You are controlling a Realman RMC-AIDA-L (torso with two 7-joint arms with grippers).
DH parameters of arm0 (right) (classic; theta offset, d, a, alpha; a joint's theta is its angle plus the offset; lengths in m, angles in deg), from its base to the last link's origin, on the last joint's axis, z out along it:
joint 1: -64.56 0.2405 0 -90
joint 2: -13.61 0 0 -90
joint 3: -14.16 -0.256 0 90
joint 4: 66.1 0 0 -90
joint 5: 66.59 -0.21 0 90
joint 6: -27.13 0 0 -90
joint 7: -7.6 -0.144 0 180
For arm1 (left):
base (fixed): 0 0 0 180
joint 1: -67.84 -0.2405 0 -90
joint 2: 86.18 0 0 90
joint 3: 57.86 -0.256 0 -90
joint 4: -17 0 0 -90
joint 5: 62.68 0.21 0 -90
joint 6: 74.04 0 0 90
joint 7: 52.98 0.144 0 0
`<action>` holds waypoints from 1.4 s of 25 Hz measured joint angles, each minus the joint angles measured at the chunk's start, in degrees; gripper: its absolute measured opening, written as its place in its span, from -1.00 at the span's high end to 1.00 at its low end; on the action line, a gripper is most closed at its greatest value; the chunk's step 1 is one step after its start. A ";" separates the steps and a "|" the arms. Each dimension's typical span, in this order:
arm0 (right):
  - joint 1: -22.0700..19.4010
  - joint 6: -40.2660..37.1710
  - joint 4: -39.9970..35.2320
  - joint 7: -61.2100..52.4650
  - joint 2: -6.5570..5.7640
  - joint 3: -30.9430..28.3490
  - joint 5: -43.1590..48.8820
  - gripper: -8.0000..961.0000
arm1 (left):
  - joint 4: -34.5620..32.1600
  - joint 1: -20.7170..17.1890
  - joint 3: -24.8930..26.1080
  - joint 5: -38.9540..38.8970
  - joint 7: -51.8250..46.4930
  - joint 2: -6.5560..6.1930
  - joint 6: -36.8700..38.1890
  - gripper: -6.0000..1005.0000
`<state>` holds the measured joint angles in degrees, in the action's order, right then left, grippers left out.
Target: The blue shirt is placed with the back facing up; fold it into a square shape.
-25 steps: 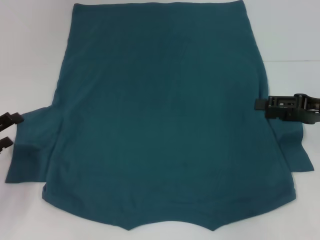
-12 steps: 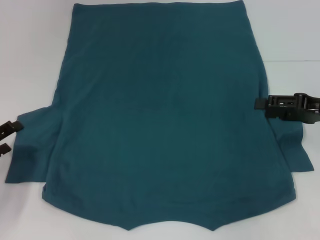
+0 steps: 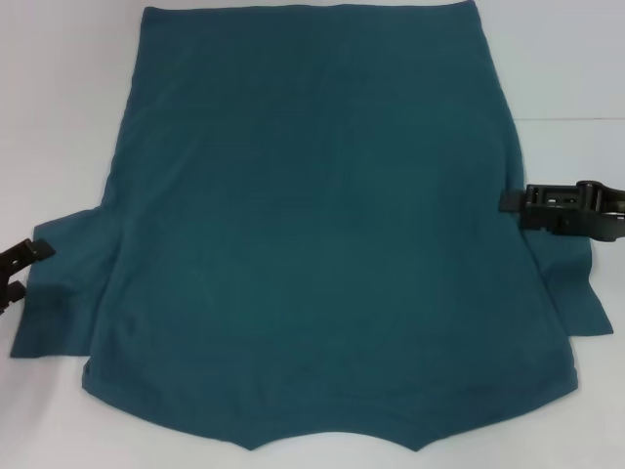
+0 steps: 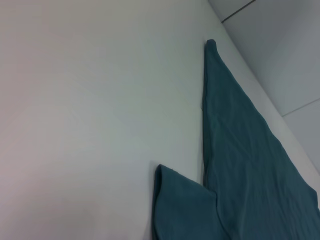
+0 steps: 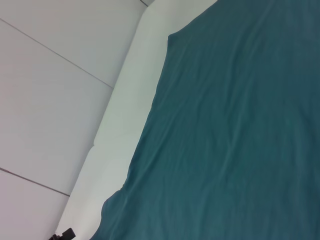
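Shirt (image 3: 312, 244) laid flat, unfolded. Left gripper (image 3: 18, 272) spread open at the sleeve edge; right gripper (image 3: 508, 202) at the side seam, grip state not discernible.

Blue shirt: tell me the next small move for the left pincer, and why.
Probably ease the left pincer a little further in over the left sleeve's edge, then close. The blue shirt lies flat and unfolded on the table, and this pincer is open right at the sleeve, gripping nothing. The right pincer already sits at the opposite side edge above the right sleeve.
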<state>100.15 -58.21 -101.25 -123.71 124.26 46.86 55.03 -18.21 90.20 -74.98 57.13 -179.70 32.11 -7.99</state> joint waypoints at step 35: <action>-0.03 -0.01 0.02 0.00 0.00 -1.08 -0.16 -0.50 | -1.07 1.38 -3.92 2.33 2.04 -0.04 -1.09 0.65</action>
<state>100.12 -58.22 -101.24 -123.71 124.27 45.78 54.87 -19.28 91.58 -78.90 59.46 -177.66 32.06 -9.08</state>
